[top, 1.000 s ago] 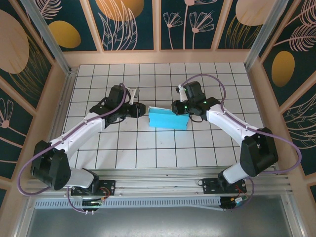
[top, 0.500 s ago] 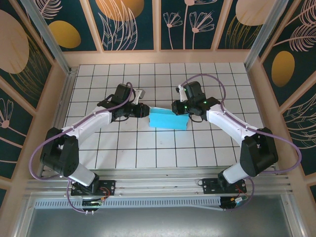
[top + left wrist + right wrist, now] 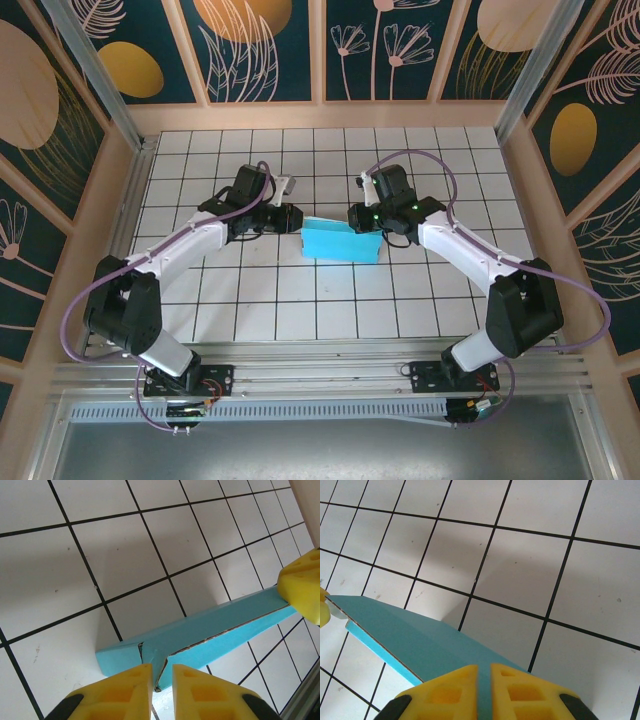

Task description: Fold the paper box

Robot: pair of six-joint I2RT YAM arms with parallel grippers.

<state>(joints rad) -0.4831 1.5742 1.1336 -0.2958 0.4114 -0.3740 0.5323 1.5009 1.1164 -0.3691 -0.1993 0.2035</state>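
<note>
Closing on the flat turquoise cardboard box (image 3: 340, 243) mid-frame, left jaws were at its left end. Right jaws grasped the right end.

Work surface: a table (image 3: 300, 310) of white square tiles separated by black grid lines. In the wrist views the tiles (image 3: 125, 555) carry a few small dark specks.

Surround: a pale wooden border (image 3: 320, 115) frames the table on the far, left and right sides. Above it stand dark teal wall panels (image 3: 270, 50) with pale line-drawn leaves and flowers and tan ovals (image 3: 130, 68).

Structure: slanted aluminium posts at upper left (image 3: 95, 70) and upper right (image 3: 545, 65). An aluminium rail (image 3: 320, 375) spans the lower frame, with a slotted grey strip (image 3: 320, 411) and a grey metal sheet (image 3: 320, 450) below it.
</note>
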